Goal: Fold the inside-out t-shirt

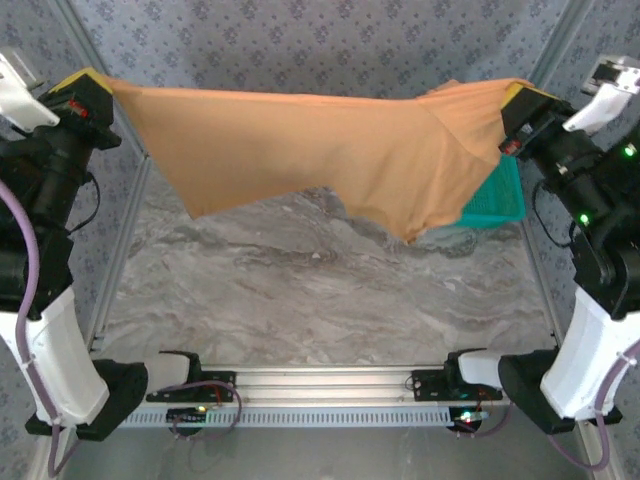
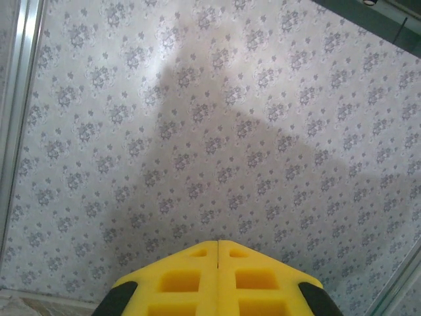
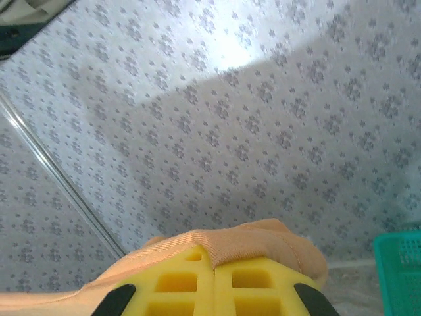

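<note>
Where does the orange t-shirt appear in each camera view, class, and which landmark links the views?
Top external: t-shirt hangs stretched across the upper half.
Left wrist: left gripper, jaws shut, bottom centre.
Right wrist: cloth bunched over the right gripper, bottom centre.
Shared landmark: the patterned wall.

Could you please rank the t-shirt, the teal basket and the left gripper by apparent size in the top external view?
1. t-shirt, by far.
2. teal basket and left gripper: too close to rank; the t-shirt hides part of the basket, and the gripper hangs nearer the camera.
</note>
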